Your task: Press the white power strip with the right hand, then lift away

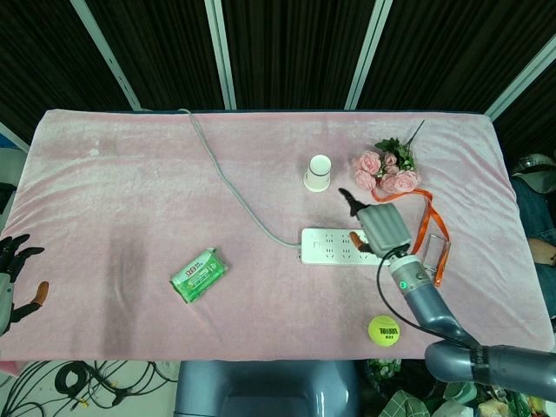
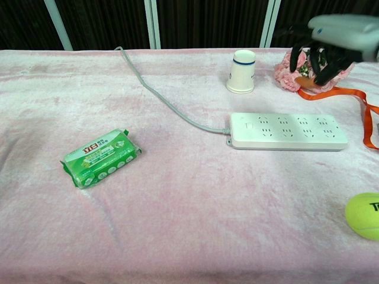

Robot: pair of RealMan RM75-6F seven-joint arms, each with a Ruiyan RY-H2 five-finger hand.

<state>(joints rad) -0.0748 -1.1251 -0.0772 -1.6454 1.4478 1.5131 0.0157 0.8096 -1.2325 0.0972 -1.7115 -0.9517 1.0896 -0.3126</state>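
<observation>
Pink cloth (image 2: 177, 195): spread over the whole table; every other thing is placed on it
Power strip (image 2: 288, 131): white, laid flat on the cloth toward the right side of the table; its whole top face is seen uncovered in the chest view
Cable (image 1: 228, 188): grey, joined to the strip's left end and run away from it to the back edge of the cloth
Right hand (image 2: 331, 42): held in the air above and behind the strip, apart from it; nothing is gripped, and the dark fingers (image 2: 324, 65) are hung downward and spread; in the head view the hand (image 1: 382, 228) is seen over the strip's right half
Left hand (image 1: 10, 278): seen only at the left frame edge of the head view, far from the strip and off the cloth; fingers are held apart and nothing is held
Paper cup (image 2: 241, 71): white, stood mouth-down just behind the strip's left part
Pink roses (image 1: 387, 171): laid behind the strip's right end, partly hidden by the right hand in the chest view
Orange lanyard (image 1: 427, 234): trailed from the roses past the strip's right end
Green packet (image 2: 100, 157): laid well to the left of the strip
Tennis ball (image 2: 364, 215): yellow-green, set in front of the strip's right end, near the front edge
</observation>
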